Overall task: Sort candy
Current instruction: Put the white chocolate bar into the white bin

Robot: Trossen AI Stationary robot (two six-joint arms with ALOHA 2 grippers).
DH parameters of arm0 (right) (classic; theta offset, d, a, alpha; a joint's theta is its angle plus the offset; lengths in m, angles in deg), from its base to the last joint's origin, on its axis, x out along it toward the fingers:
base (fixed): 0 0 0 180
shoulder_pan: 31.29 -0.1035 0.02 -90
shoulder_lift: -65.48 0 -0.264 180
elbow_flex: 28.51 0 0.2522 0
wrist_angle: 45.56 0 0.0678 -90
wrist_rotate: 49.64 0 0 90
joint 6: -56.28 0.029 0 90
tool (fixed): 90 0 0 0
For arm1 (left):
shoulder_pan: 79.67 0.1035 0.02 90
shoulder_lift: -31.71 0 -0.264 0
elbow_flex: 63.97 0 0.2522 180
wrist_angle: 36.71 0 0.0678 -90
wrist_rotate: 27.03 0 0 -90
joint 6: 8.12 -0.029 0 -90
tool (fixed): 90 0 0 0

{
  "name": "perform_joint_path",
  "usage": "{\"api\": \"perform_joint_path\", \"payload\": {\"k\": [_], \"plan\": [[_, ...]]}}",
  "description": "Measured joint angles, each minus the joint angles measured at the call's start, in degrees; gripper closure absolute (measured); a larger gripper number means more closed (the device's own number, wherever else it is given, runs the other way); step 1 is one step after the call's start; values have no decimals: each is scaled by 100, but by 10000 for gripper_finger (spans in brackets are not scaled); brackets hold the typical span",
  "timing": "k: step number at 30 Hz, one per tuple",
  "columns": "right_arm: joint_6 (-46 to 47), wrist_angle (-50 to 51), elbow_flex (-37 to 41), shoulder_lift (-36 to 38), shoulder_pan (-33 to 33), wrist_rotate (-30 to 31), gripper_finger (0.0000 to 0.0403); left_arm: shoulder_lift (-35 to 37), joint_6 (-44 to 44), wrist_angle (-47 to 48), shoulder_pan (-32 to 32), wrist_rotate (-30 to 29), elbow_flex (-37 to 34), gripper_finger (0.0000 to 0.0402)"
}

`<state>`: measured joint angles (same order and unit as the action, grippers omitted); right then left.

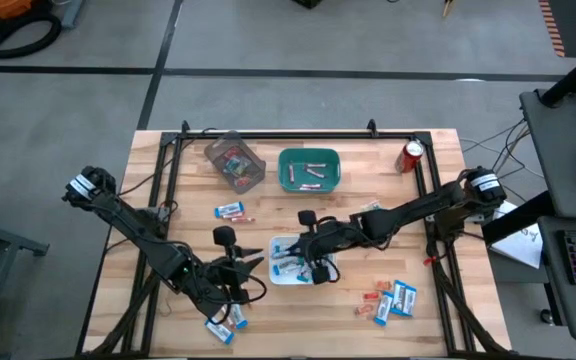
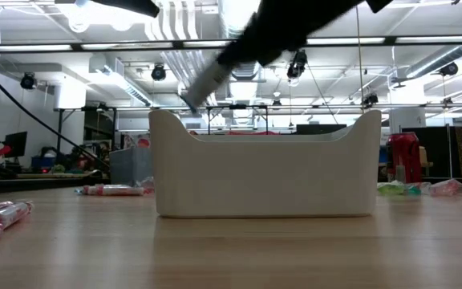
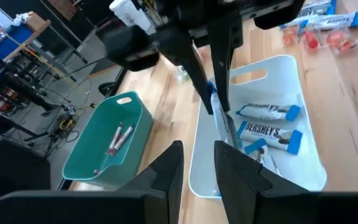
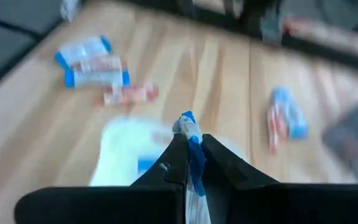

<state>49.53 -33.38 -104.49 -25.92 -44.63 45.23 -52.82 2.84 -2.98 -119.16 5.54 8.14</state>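
Observation:
My right gripper [image 1: 310, 262] is over the white tray [image 1: 280, 274], shut on a blue-and-white packet [image 4: 190, 134]. The tray [image 3: 303, 93] holds several blue-and-white packets [image 3: 267, 132]. My left gripper [image 3: 197, 171] stands just left of the white tray [image 1: 253, 258], slightly open and empty. A teal tray [image 1: 286, 180] holds pinkish sticks [image 3: 118, 138]. A clear container [image 1: 234, 163] holds small red pieces. Loose candy lies on the table at the front right [image 1: 390, 300], front left [image 1: 225, 325] and left of centre [image 1: 230, 210]. My right gripper pinches the blue-and-white packet between its two fingers, with one crimped end [image 4: 185, 123] sticking out past the fingertips. The fingers [image 3: 199, 78] slant down to the left. The packet [image 3: 216, 107] hangs at the fingertips, just above the packets in the white tray.
A red soda can [image 1: 411, 155] stands at the far right of the table. A black frame [image 1: 298, 133] runs along the table's far edge and sides. Bare wood [image 1: 368, 185] lies between the teal tray and the can.

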Motion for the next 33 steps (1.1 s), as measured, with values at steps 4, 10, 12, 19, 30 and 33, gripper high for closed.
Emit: {"api": "perform_joint_path", "payload": {"k": [4,10,12,19,30,33], "plan": [[328,727,4,-55,0,28,384,103,-260,73,0,385,-12,331],[254,531,24,-356,-2,169,373,519,-506,-2,90,1362,-200,364],[179,365,24,-467,-2,393,371,714,-581,-211,103,1624,-339,376],[217,305,2,-652,0,571,368,1488,-1175,-2209,116,2285,-1417,398],[543,552,0,-655,0,569,365,2222,-1303,-4541,144,1291,-2789,396],[595,531,-11,-655,0,622,365,2256,-1303,-4552,144,802,-2849,396]]}}
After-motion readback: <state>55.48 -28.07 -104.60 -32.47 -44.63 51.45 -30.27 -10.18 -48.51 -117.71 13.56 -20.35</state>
